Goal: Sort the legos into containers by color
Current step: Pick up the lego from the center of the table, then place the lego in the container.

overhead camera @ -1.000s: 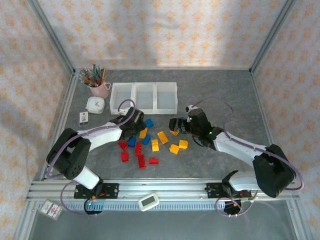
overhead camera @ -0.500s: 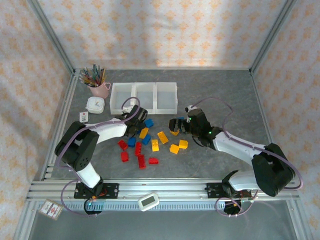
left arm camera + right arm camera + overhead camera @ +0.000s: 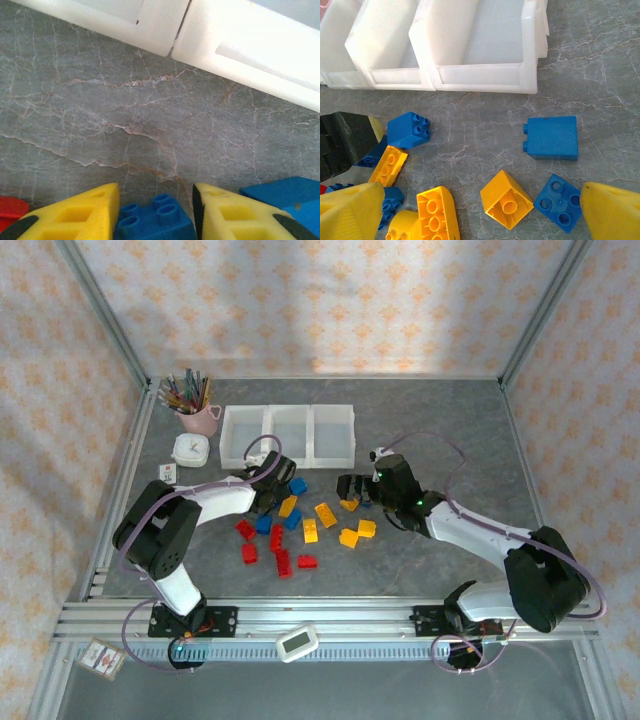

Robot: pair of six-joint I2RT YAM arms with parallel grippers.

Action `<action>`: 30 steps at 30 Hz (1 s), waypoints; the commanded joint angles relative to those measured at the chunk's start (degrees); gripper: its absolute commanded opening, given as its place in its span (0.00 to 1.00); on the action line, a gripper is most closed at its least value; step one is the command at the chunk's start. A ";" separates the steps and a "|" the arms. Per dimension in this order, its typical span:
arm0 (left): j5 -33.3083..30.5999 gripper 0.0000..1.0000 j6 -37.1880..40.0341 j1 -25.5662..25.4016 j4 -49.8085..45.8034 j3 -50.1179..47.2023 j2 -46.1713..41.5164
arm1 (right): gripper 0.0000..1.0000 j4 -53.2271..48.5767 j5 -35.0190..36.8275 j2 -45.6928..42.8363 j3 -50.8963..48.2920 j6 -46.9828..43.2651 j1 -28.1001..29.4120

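The grey table [image 3: 450,430] carried the row of three white bins [image 3: 288,435], which lay just beyond the tips of the left fingers [image 3: 75,216] and further beyond the right fingers [image 3: 350,210]. Most of the legos [image 3: 310,531] lay loose on the table beneath and between the two sets of fingers, so the sorting looked barely begun.

The left fingers were closed onto a blue square brick [image 3: 155,222], its sides touching both inner faces. Whether it rested on the table or hung clear could not be told. A larger blue brick [image 3: 285,196] sat just outside one finger and a red brick [image 3: 10,207] just outside the other. The step in hand seemed to be carrying the held brick into a bin. Done well, that meant lifting straight up so the neighbours were not dragged. The brick then had to clear the near bin wall ahead of the fingertips. It should be let go only over one compartment, not over the seam between two bins directly ahead.

The right fingers stood wide apart, holding nothing. Between them lay a yellow square brick [image 3: 506,199] with a blue studded brick [image 3: 559,202] just beside it. A clean pick there would need the fingers centred on one brick alone.
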 commanded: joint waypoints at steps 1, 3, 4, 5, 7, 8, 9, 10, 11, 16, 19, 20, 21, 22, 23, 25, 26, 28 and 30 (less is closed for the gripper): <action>-2.72 0.33 -0.38 -0.11 -2.10 0.08 -1.86 | 1.00 -1.20 1.22 -0.29 1.94 -1.30 0.11; -3.13 0.30 -0.54 -0.14 -1.84 -0.19 -3.14 | 1.00 -1.79 1.37 -0.05 2.62 -1.83 0.11; -3.33 0.29 -0.56 -0.10 -1.83 -0.37 -3.98 | 1.00 -2.30 1.32 0.05 3.07 -2.08 0.11; -3.67 0.29 -0.64 -0.13 -1.83 -0.54 -4.61 | 1.00 -2.54 1.17 0.07 3.37 -2.32 0.11; -4.71 0.28 -0.73 -0.14 -2.07 -0.90 -6.38 | 1.00 -2.83 0.64 -0.16 3.83 -2.73 0.11; -5.34 0.28 -0.65 -0.01 -2.37 -1.00 -7.29 | 1.00 -2.83 0.49 -0.20 4.06 -2.82 0.11; -5.92 0.28 -0.56 -0.04 -2.68 -1.08 -8.10 | 1.00 -2.83 0.23 -0.20 4.27 -2.84 0.11; -6.75 0.28 -0.51 0.14 -3.12 -1.07 -8.98 | 1.00 -2.83 -0.34 -0.13 4.63 -2.94 0.11; -7.23 0.28 -0.39 0.30 -3.36 -1.06 -9.73 | 1.00 -2.83 -0.81 0.08 4.80 -2.93 0.11; -9.94 0.28 1.29 2.72 -3.63 -1.06 -14.26 | 1.00 -0.49 -4.65 0.84 5.83 -2.39 0.61; -9.73 0.27 3.11 5.51 -3.22 -0.14 -15.83 | 1.00 1.18 -5.10 2.13 6.79 -1.38 1.53; -9.76 0.27 3.75 6.45 -3.03 0.35 -16.10 | 1.00 1.38 -5.04 2.88 7.38 -1.18 1.93; -9.67 0.27 4.31 7.23 -2.71 0.81 -16.22 | 1.00 1.47 -4.81 3.62 8.05 -0.99 2.32; -9.73 0.27 4.92 8.03 -2.10 1.33 -16.27 | 1.00 1.63 -4.52 4.57 8.81 -0.81 2.68; -9.54 0.27 5.59 8.86 -1.33 1.70 -16.16 | 1.00 1.93 -4.25 5.43 9.43 -0.48 2.98; -9.59 0.27 6.81 10.14 0.00 2.79 -15.36 | 1.00 3.04 -4.30 6.91 10.19 0.30 3.26; -9.55 0.27 7.44 10.84 0.33 3.64 -14.63 | 1.00 3.91 -4.48 7.74 10.49 0.74 3.34; -10.10 0.27 8.52 11.98 0.63 5.61 -12.72 | 1.00 4.95 -4.66 9.48 11.35 1.49 3.44; -10.92 0.27 9.80 12.77 1.60 7.42 -10.66 | 1.00 5.34 -4.53 11.24 12.84 1.94 3.45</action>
